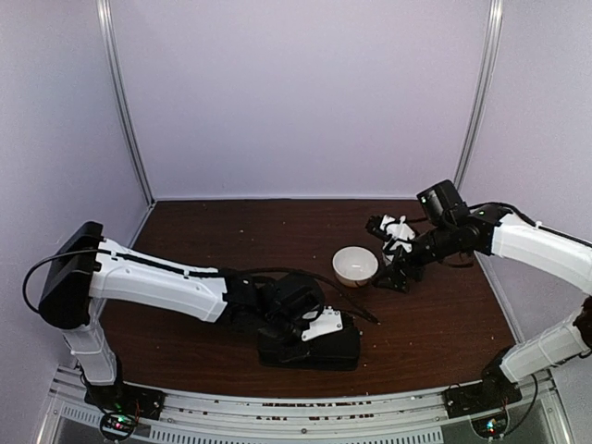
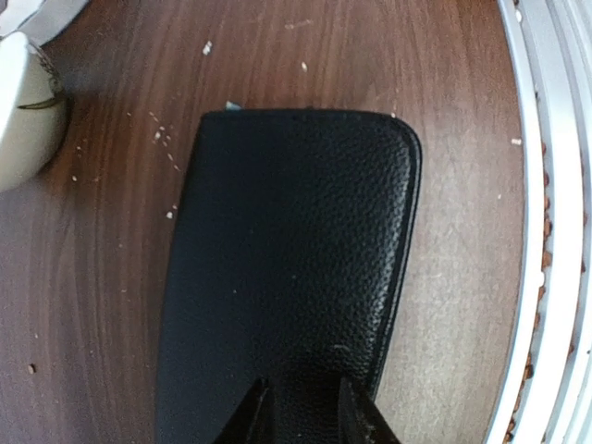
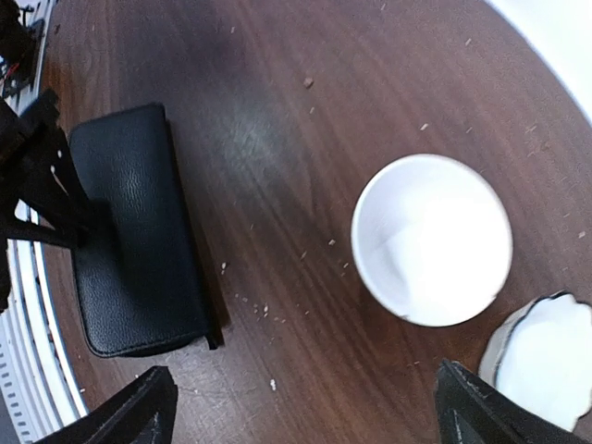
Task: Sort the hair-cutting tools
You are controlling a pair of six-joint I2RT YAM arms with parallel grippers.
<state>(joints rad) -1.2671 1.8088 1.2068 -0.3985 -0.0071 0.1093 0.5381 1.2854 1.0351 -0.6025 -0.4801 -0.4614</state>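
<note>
**While left sits on the case, right hangs wide open by the bowls**

Your left gripper [image 2: 301, 418] is down over the middle of one long side of the flat black case [image 2: 296, 250], which lies on the table [image 1: 231, 231] close to the front rail [image 2: 555, 231]. Its fingertips [image 2: 248, 421] stand a little apart, side by side above the leather, and only case surface shows in the gap. You can't tell from the wrist view whether the tips press on the case or just clear it; they hold nothing you can see.

Your right gripper [image 3: 313, 414] hangs above bare wood with its jaws spread right out, gripping nothing. The plain white bowl [image 3: 431, 240] sits just ahead of it, off toward one finger; a second white bowl with a dark rim line [image 3: 546, 356] is just beside the first, near that same finger. From overhead the right gripper is just to the right of the plain white bowl, and the case is apart from both, nearer the arm bases.

Hair-cutting tools: you can't place the scissors or the thin dark sticks from these views. Glare washes out the plain white bowl's inside in the right wrist view. In the left wrist view a thin dark line crosses that bowl's edge, too small to identify
</note>
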